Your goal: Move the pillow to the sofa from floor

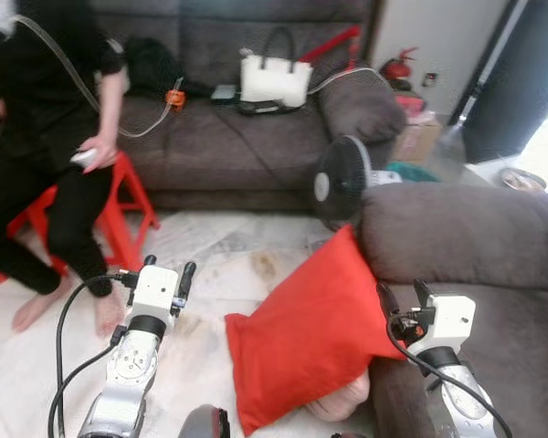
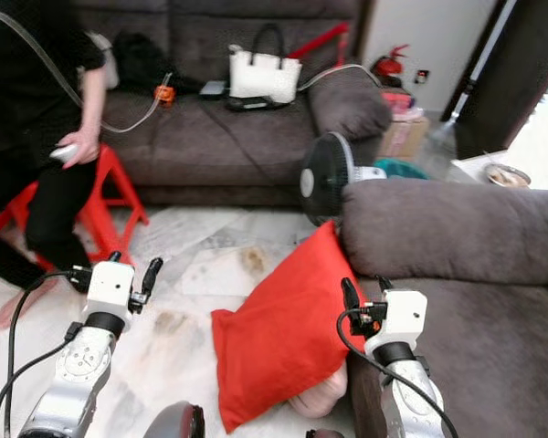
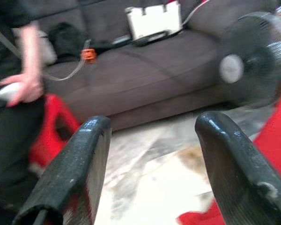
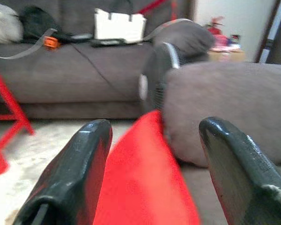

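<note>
While the pillow leans on the floor against the sofa front, both grippers hover spread: right gripper above its edge, left gripper beside it. Step: approach. Next, probably close on the pillow and lift.
</note>
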Available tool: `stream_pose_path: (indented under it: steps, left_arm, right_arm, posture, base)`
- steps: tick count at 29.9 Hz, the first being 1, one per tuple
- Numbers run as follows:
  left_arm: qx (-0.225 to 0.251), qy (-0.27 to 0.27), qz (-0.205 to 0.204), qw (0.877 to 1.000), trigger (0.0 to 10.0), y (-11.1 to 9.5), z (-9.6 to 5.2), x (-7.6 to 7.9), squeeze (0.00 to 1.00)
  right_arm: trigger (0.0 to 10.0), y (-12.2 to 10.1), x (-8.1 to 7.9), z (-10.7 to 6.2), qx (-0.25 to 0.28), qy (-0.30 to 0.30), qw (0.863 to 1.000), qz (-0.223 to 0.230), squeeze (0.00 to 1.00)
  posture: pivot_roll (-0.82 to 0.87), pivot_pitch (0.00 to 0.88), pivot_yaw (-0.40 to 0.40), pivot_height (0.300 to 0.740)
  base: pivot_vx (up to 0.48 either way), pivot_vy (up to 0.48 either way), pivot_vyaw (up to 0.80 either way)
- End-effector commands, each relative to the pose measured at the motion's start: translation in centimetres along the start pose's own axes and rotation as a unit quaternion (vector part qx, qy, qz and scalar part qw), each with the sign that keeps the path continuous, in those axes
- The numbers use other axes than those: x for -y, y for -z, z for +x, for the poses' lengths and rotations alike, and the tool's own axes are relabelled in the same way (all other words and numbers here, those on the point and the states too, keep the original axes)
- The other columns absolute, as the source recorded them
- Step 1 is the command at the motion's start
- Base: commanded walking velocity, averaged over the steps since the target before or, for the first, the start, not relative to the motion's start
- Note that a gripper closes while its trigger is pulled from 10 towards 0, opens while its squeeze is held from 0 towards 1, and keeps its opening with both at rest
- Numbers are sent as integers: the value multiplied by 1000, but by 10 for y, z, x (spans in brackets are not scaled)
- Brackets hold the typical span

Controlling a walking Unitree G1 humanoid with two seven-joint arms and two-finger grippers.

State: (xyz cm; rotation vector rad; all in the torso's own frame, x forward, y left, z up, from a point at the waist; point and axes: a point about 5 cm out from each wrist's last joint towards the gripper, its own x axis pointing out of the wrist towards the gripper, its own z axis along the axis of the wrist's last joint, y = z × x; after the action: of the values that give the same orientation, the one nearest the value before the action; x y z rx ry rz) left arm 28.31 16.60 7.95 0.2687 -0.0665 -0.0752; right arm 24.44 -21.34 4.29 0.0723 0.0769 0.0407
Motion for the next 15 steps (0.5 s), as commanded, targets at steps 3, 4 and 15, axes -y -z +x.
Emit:
stream_pose_path:
  steps: [3, 4, 15]
  left_arm:
    - [2, -10, 7, 1000, 10000, -1, 0, -10, 0]
    - [3, -10, 7, 1000, 10000, -1, 0, -10, 0]
    - [1, -11, 10, 1000, 10000, -1, 1, -11, 0]
  right_arm:
    - [10000, -1, -6, 5, 1, -7, 1000, 8, 0]
    - [10000, -1, -6, 5, 1, -7, 1000, 7, 0]
    - [10000, -1, -6, 5, 5, -5, 1000, 7, 0]
  posture:
    - [71, 0, -54, 636]
    - [72, 0, -54, 636]
    - [73, 0, -52, 636]
  base:
    - [281, 0, -744]
    - [281, 0, -756]
    - [126, 0, -339]
